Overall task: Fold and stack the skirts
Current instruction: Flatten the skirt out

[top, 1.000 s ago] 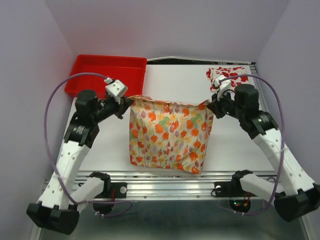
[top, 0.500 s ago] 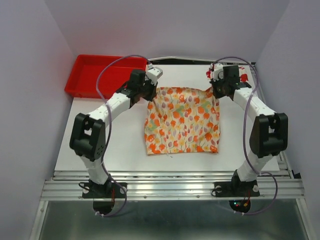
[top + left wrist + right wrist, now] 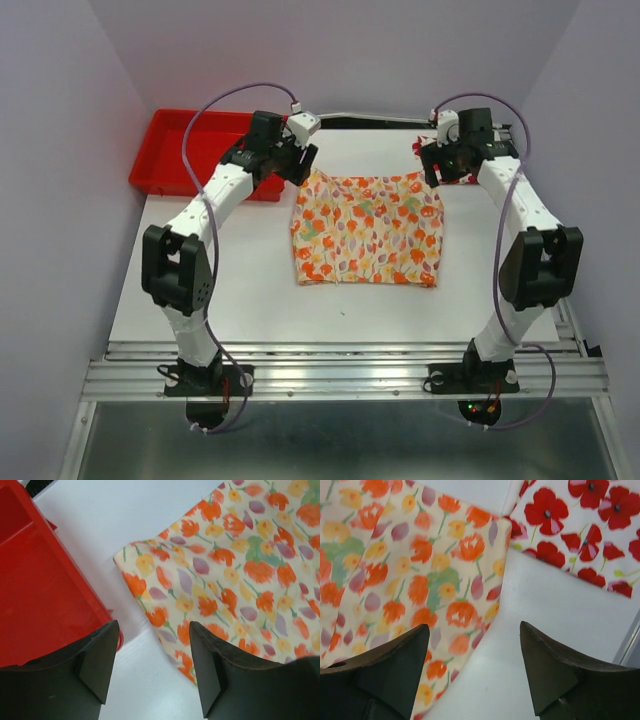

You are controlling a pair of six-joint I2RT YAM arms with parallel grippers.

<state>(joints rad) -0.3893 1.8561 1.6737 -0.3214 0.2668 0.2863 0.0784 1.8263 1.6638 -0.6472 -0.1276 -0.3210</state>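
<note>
The cream skirt (image 3: pixel 368 230) with orange, red and yellow flowers lies flat in the middle of the table. My left gripper (image 3: pixel 302 165) hovers open just over its far left corner (image 3: pixel 131 555); nothing sits between the fingers (image 3: pixel 102 665). My right gripper (image 3: pixel 437 168) is open above the far right corner (image 3: pixel 495 535) and holds nothing. The white skirt (image 3: pixel 580 525) with big red flowers lies folded at the back right (image 3: pixel 470 165), mostly hidden behind the right wrist in the top view.
A red plastic tray (image 3: pixel 195 150) stands at the back left, its wall (image 3: pixel 75 580) close beside my left fingers. A metal rail (image 3: pixel 350 375) runs along the table's near edge. Purple walls close in both sides.
Both arms swung the cream skirt from hanging near the front toward the back and laid it flat. Both grippers then opened and let go of its top corners.
</note>
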